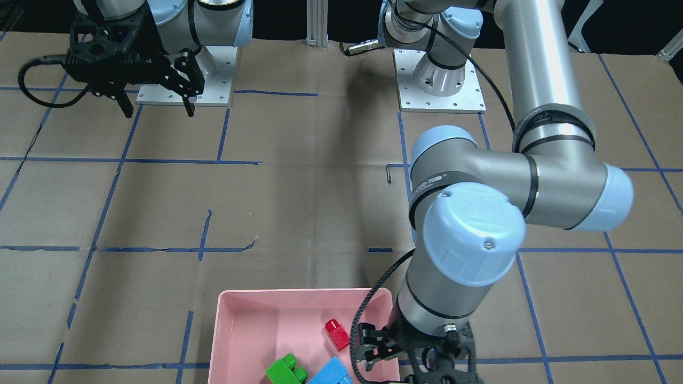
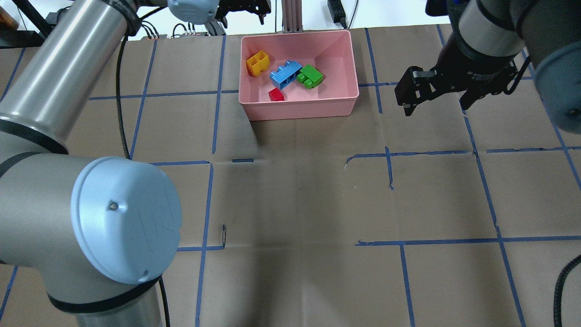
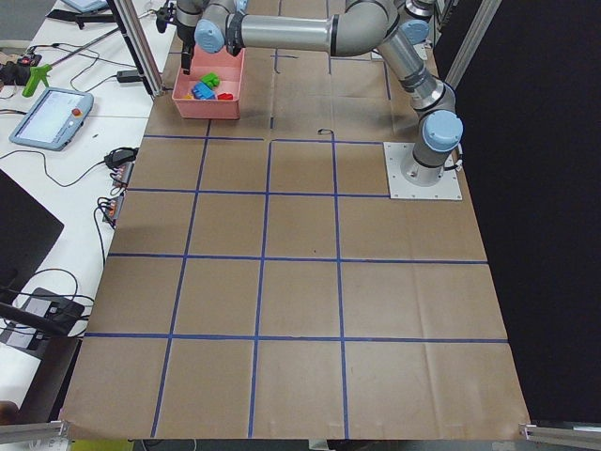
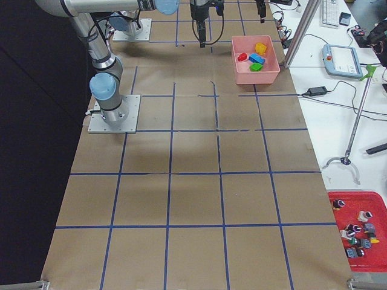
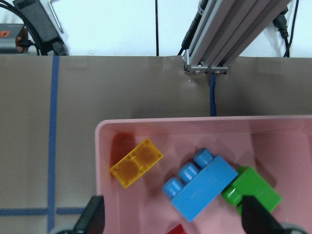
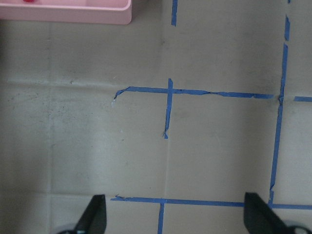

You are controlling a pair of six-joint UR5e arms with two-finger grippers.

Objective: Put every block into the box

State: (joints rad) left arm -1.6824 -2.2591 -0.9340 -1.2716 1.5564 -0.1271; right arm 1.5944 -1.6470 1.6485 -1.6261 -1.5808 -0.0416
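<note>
The front-facing view hides the yellow block (image 2: 257, 62) and cuts off the blue block (image 2: 286, 74) and green block (image 2: 310, 76). With the red block (image 2: 276, 94), all 4 lie in the box (image 2: 299, 108).

The left gripper (image 5: 174, 218) points down over the box's left edge, jaws spread wide, empty.

The right gripper (image 2: 435, 108) hangs over the table (image 2: 317, 204), well apart from the box, jaws wide, empty.

Lettering on the left arm's band (image 1: 429, 186) is too blurred to read.

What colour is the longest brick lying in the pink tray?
Light blue; the brick shows best in the left wrist view.
</note>
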